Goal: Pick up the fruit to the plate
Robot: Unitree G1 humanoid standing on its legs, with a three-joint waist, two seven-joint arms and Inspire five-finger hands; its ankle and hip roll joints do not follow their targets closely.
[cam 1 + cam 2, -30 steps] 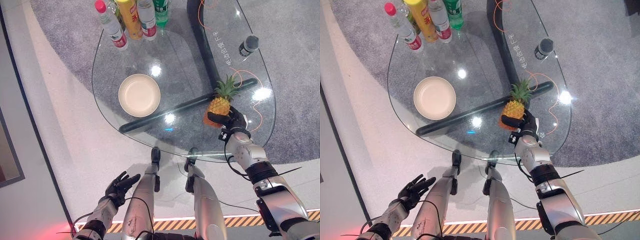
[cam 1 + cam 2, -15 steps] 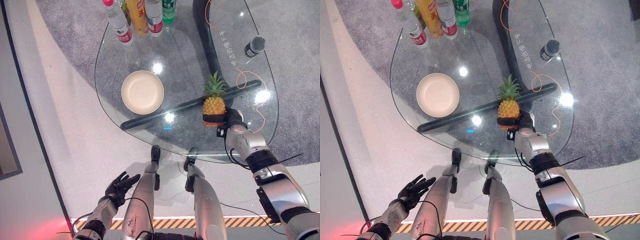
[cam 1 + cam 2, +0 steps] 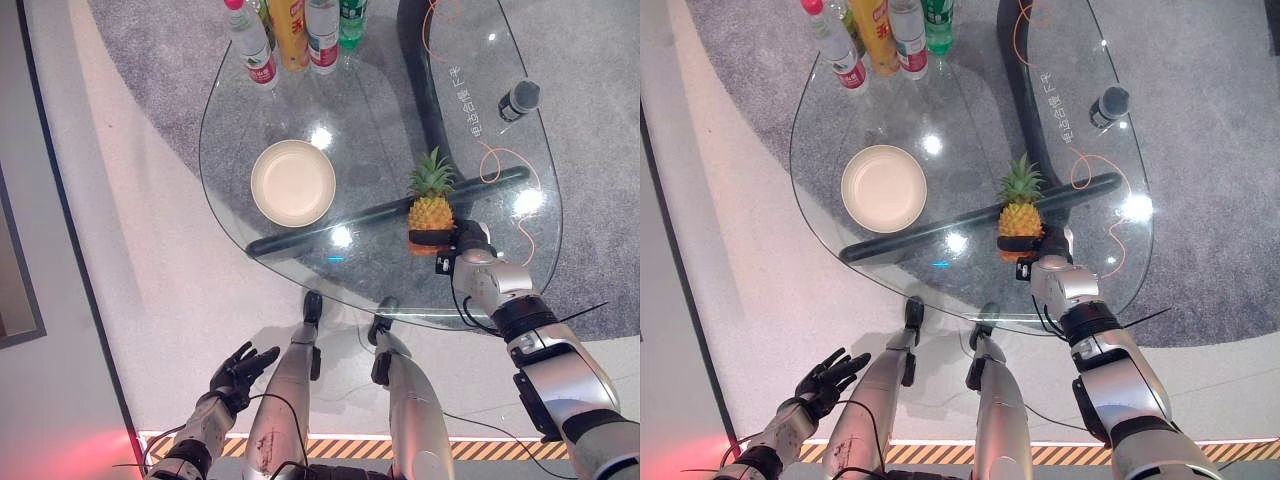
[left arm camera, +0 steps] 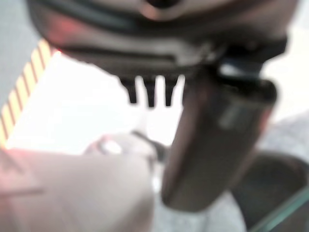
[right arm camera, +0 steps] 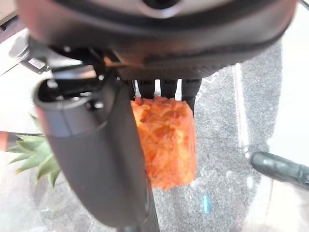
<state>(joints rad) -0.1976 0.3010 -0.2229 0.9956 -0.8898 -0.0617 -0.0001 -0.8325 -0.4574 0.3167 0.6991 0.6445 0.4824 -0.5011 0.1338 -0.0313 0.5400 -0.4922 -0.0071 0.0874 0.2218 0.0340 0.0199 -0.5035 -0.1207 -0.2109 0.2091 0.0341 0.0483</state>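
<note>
- Left eye view: your right hand (image 3: pixel 462 243) has its fingers wrapped round the base of the pineapple (image 3: pixel 431 205), which lies on its side at the near right part of the glass table (image 3: pixel 380 110). The plate (image 3: pixel 293 183) sits well apart to the left, nothing on it. Bottles (image 3: pixel 295 30) cluster at the far edge, and a dark canister near an orange cable (image 3: pixel 500 170) lies far right. There's white writing on the glass beside the cable, too small for you to read.
- Right eye view: same scene. Your left hand (image 3: pixel 825 378) hangs low beside the table, fingers spread loose, holding nothing.
- Left wrist view: blurry, just finger tips over pale floor with a striped edge.
- Right wrist view: here you get the close look. The thumb and fingers clamp the orange fruit body, green leaves poking out to one side.
</note>
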